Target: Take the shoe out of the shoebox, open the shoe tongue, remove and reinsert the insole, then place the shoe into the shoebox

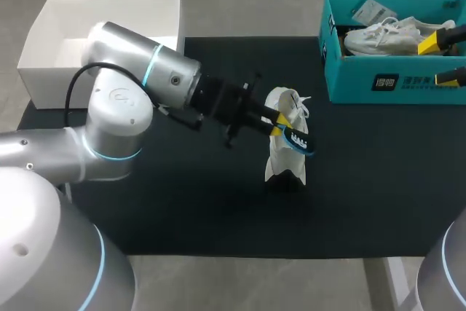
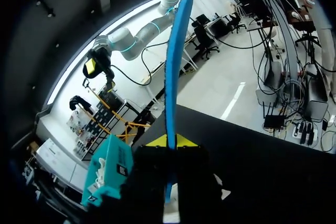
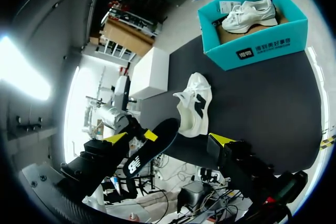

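Head view first: where is the insole?

Out of the shoe. The left gripper (image 1: 280,127) is clamped on the insole (image 1: 300,141), holding it just over the white shoe (image 1: 284,162), which sits about the middle of the black mat (image 1: 182,209). The teal shoebox (image 1: 393,81) stands at the far right corner with a second shoe (image 1: 386,34) inside. The right gripper (image 1: 444,58) hangs beside it, fingers wide apart, holding nothing.

Left wrist view, anything more?

Mostly the grip. The insole rises edge-on from between the fingers as a thin blue line, and the pinch is partway along it, near the middle. Little of the shoe shows past the gripper.

Right wrist view?

It looks down from well above. The shoe lies on the mat between the shoebox and the held insole, seemingly tipped on its side. It is too small there to say whether the tongue is pulled back.

So how should the insole go back in?

My judgement: turn it so the toe end points into the opening, then feed it in low and flat along the shoe's bed so it doesn't buckle. The shoe is loose on the mat and would likely slide, so the right gripper should come down to steady it, or hold the tongue back, before any push.
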You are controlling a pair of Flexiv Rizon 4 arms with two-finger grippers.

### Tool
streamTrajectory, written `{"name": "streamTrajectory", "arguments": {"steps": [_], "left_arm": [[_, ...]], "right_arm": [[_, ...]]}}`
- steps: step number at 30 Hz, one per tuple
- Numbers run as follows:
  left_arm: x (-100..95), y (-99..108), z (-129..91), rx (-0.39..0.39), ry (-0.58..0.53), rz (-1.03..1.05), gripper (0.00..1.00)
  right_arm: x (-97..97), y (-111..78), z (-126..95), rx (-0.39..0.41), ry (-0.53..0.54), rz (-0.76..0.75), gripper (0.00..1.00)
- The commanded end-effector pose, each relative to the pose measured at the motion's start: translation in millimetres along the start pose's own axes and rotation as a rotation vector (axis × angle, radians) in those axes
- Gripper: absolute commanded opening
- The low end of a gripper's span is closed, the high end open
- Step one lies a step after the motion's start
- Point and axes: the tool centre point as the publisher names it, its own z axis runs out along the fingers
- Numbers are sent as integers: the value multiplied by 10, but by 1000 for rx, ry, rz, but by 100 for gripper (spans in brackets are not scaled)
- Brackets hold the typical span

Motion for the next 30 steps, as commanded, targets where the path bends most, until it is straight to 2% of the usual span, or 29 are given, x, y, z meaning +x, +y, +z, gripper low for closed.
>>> {"name": "streamTrajectory", "arguments": {"steps": [1,13,19,30], "left_arm": [[-6,164,126,13,3,1,0],[111,598,229,16,-10,-12,0],[134,707,284,20,-10,-33,0],[198,921,299,-24,25,-63,0]], "right_arm": [[-2,-7,0,-1,-2,2,100],[-2,-7,0,-1,-2,2,100],[-2,-7,0,-1,-2,2,100],[-2,-7,0,-1,-2,2,100]]}}
